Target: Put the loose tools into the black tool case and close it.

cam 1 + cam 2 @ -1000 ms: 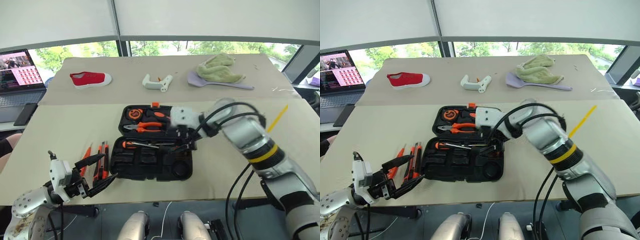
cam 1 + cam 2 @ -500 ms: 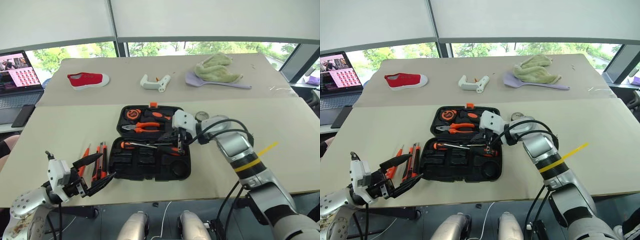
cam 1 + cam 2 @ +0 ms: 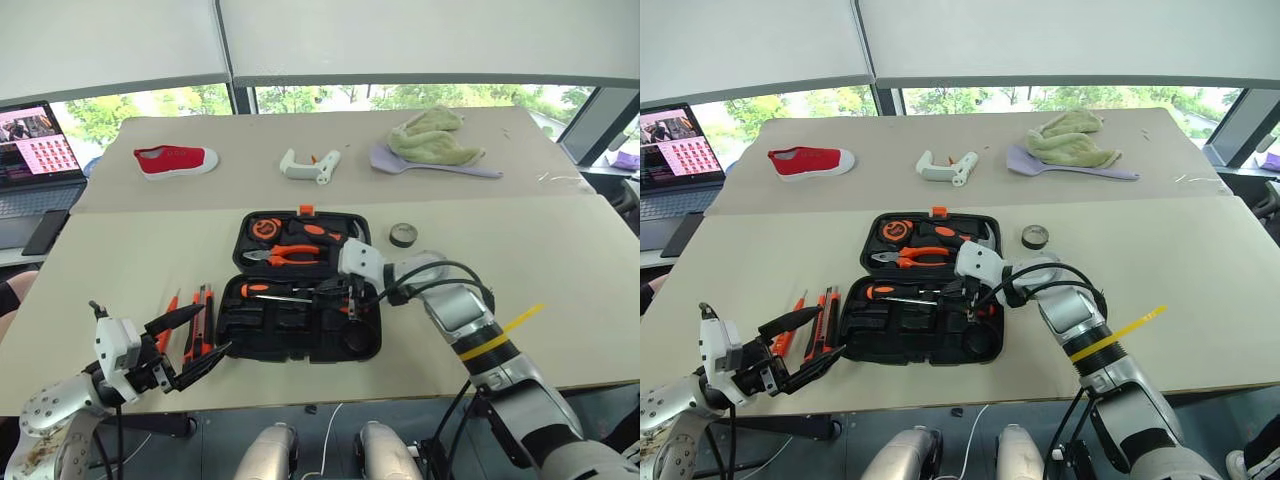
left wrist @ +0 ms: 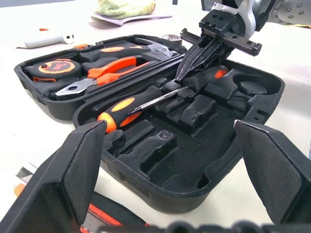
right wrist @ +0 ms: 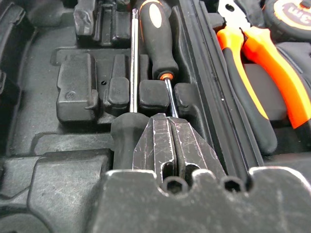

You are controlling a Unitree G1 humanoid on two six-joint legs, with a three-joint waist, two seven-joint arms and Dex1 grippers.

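The black tool case (image 3: pixel 300 335) lies open mid-table. In its near half two screwdrivers (image 4: pixel 121 109) with orange-and-black handles lie head to tail beside the hinge. My right gripper (image 3: pixel 352 303) is shut with nothing between its fingers, and its tips (image 5: pixel 170 127) rest over one screwdriver's black handle (image 5: pixel 124 141). My left gripper (image 3: pixel 203 340) stands open and level at the case's front left corner. Beside it on the table lie a slim orange tester screwdriver (image 3: pixel 172 308) and an orange-and-black utility knife (image 3: pixel 200 322). A small dark tape roll (image 3: pixel 403 234) sits to the right of the case.
The case's far half holds orange-handled pliers (image 3: pixel 295 253), a tape measure (image 3: pixel 266 228) and a hammer. On the far table lie a red shoe (image 3: pixel 177 158), a white part (image 3: pixel 312 164) and a green cloth (image 3: pixel 432 140). A laptop (image 3: pixel 38 150) stands at the far left.
My right gripper has shut and sunk onto the screwdrivers in the case, its arm swinging lower. The tape roll, hidden behind that arm before, now shows. The left gripper has not moved.
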